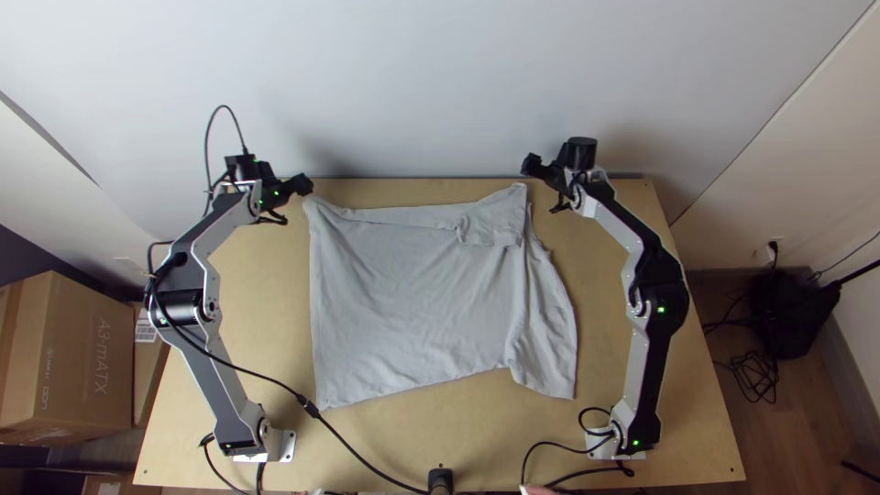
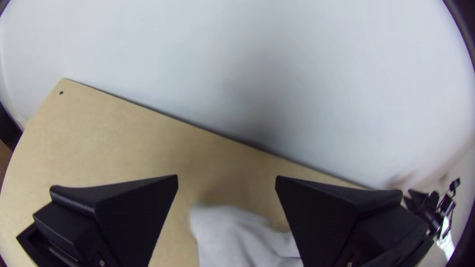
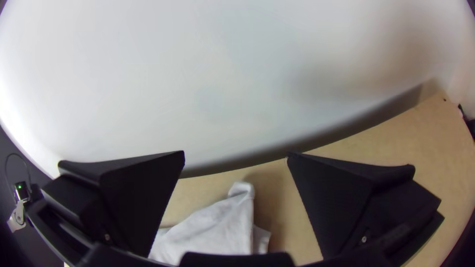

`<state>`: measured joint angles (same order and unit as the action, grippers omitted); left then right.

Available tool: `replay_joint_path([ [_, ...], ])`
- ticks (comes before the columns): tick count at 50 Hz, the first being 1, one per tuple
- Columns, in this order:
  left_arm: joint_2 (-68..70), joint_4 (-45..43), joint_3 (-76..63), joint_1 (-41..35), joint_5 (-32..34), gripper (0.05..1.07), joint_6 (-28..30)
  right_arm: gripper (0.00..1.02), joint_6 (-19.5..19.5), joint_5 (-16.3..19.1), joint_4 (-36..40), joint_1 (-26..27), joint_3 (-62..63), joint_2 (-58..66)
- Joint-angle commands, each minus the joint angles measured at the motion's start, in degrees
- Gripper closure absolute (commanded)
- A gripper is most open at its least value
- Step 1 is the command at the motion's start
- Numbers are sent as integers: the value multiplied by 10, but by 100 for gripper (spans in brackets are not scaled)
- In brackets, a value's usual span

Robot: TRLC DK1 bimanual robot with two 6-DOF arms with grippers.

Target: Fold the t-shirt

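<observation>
My left gripper (image 1: 301, 186) is over the far left corner of the light grey t-shirt (image 1: 412, 293). My right gripper (image 1: 533, 167) hangs just beyond the shirt's far right corner. The shirt lies mostly spread, with a folded-over flap at its far right and loose folds along its right side. In the left wrist view, the left gripper (image 2: 226, 180) stands open, the shirt's corner (image 2: 232, 232) between and below its fingers. In the right wrist view, the right gripper (image 3: 236, 154) is open too, with a pointed shirt corner (image 3: 240, 193) below it.
The wooden table (image 1: 261, 302) ends at a pale wall (image 1: 412, 92) on the far side. Black cables (image 1: 353, 449) run over the near left part and near the right base. Cardboard boxes (image 1: 73, 357) stand left of the table.
</observation>
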<state>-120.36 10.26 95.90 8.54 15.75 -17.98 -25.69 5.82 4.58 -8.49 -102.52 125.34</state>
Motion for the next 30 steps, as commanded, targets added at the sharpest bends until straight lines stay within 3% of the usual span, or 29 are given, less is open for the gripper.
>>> replay_joint_path([
  [1, 29, 27, 19, 17, 28, 10, -36, 5, -22, 2, 46, 8, 22, -95],
  [19, 187, 91, -75, 62, 104, 10, -34, 5, -17, 111, 328, 108, 118, -302],
  [26, 273, 129, -128, 73, 126, 10, -21, 8, 46, 156, 362, 161, 217, -379],
  [30, 328, 142, -158, 75, 138, 10, -17, 17, 75, 193, 389, 197, 261, -403],
])
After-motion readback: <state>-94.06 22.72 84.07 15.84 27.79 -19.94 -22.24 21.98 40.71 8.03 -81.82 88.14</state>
